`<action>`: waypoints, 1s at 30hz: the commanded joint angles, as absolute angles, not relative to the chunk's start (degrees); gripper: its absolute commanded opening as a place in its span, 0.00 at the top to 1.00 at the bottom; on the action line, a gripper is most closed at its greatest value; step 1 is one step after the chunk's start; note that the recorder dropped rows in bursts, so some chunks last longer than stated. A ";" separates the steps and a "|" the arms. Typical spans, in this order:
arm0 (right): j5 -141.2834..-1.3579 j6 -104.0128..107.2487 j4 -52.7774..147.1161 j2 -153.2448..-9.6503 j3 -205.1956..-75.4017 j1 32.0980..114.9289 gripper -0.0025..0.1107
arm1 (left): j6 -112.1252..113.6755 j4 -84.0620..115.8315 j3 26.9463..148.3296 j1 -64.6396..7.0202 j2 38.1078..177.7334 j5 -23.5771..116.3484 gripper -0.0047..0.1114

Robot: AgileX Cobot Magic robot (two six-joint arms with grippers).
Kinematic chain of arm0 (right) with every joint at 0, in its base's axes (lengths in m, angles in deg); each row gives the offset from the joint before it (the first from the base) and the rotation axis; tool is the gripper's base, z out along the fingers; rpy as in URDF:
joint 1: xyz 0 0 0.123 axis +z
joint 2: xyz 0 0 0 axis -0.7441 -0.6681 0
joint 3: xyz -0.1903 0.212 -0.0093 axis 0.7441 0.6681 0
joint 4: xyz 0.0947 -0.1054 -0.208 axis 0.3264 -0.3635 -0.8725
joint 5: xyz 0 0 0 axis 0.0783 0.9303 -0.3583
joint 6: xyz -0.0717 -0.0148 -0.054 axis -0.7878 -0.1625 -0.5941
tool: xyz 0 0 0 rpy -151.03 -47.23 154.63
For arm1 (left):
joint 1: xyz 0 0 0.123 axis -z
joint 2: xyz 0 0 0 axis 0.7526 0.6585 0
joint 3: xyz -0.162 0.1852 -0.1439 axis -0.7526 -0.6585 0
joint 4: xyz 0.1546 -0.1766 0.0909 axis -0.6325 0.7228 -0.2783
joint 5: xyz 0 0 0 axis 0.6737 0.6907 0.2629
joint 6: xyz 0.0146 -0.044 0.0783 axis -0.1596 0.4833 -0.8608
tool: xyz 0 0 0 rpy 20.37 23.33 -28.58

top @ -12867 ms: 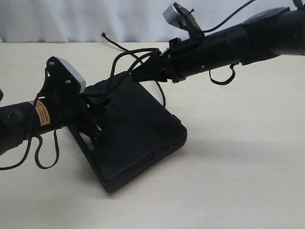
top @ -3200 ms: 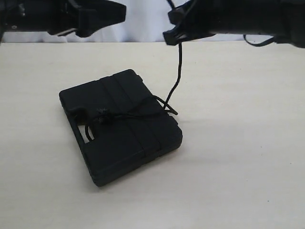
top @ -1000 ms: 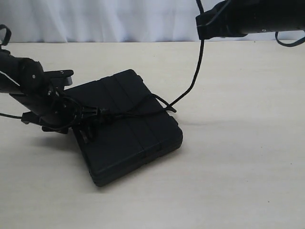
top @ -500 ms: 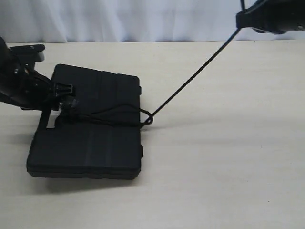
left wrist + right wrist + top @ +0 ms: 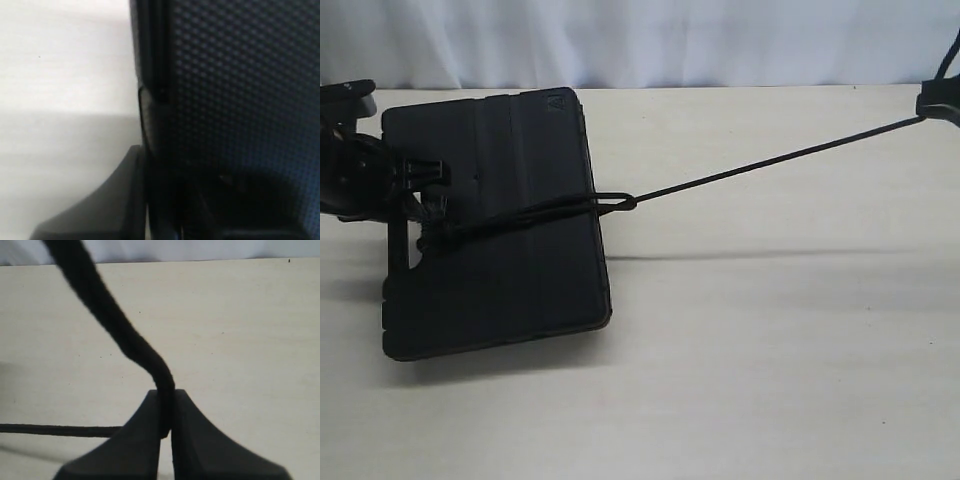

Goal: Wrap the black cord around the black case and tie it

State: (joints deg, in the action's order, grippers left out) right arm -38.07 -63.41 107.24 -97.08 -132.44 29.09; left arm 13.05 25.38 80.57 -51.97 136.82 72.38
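At the far left, my left tool (image 5: 420, 188) sits against the left edge of the case (image 5: 510, 150), just by its handle cut-out (image 5: 415, 248). Its wrist camera shows a blurred close-up of the case's dimpled surface beside the pale bench, with the tool pinching the case's edge. The case is held up off the bench (image 5: 770, 360), left of centre. The cord (image 5: 770, 162) crosses the top of the case from the handle side to a small loop (image 5: 620, 200) at the case's right edge. From there it runs taut, clear of the bench, rising to the far right. There my right tool (image 5: 940, 104) has its fingers pressed together, pinching the cord between them.
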 commanded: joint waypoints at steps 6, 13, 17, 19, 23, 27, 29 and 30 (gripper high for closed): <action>-48.99 -64.45 106.24 -101.69 -132.77 26.60 0.94 | 11.96 21.74 80.91 -53.04 136.51 66.99 0.96; -52.12 -64.45 107.74 -103.47 -132.77 26.60 0.94 | 11.96 25.61 80.91 -52.40 139.93 62.45 0.96; -53.48 -66.00 109.88 -103.60 -132.77 26.60 0.94 | 11.96 26.21 81.03 -49.98 140.44 58.15 0.96; -54.04 -66.13 109.88 -103.60 -132.77 26.60 0.94 | 11.96 26.21 81.44 -48.53 140.44 56.39 0.96; -54.95 -65.79 111.33 -103.60 -132.77 26.60 0.94 | 12.08 26.11 81.98 -46.06 140.56 53.35 0.96; -54.71 -65.79 112.92 -104.78 -132.77 26.60 0.94 | 12.08 26.01 81.98 -45.44 141.19 51.25 0.96; -54.72 -65.79 113.15 -106.05 -132.77 26.73 0.94 | 12.08 25.50 81.98 -45.44 142.56 50.59 0.91; -54.72 -65.79 113.79 -106.53 -132.77 26.73 0.94 | 12.08 25.45 82.08 -45.44 143.12 49.94 0.88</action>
State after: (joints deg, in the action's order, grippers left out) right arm -49.52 -64.88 112.67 -105.27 -132.21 27.80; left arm 12.04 26.46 81.29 -44.90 142.14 54.23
